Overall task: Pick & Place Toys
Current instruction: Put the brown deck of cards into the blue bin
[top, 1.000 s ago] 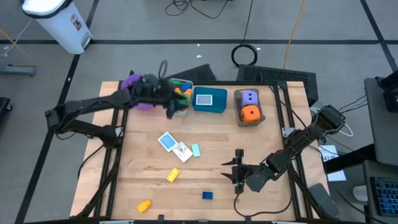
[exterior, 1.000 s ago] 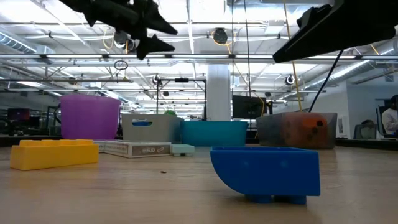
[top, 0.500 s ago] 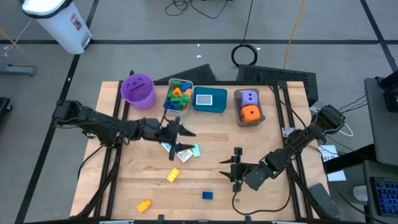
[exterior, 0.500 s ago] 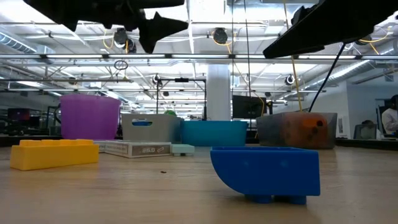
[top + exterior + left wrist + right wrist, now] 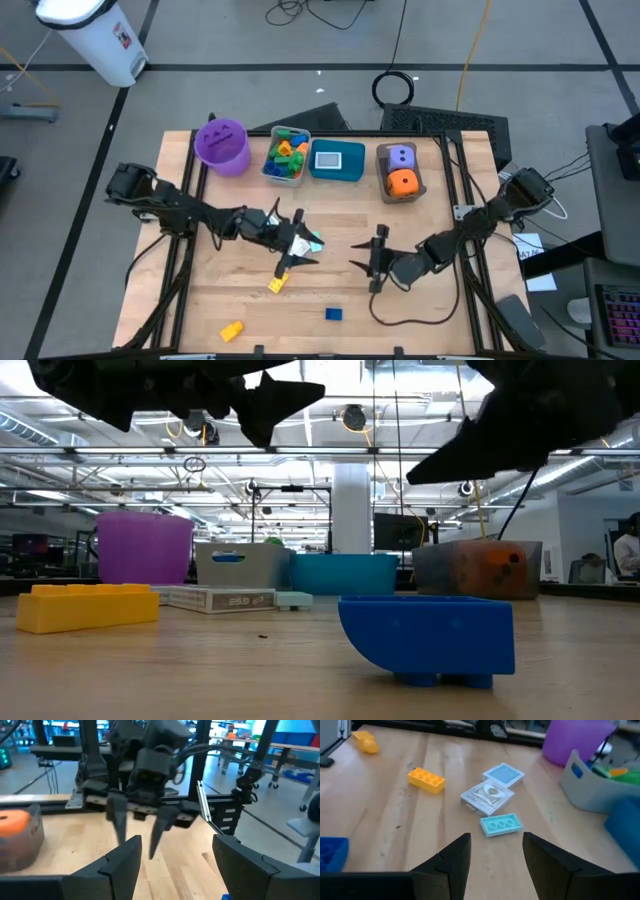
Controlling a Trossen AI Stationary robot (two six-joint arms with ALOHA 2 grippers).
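Left gripper hovers open over the cards, hiding them from above; the right wrist view shows both cards and a teal brick. Right gripper, open, empty, mid-table.

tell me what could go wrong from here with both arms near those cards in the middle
The left gripper and right gripper, both open, face each other over mid-table and could collide if both go for the cards. The light teal brick lies right beside the cards, so a grab might nudge it or catch both.
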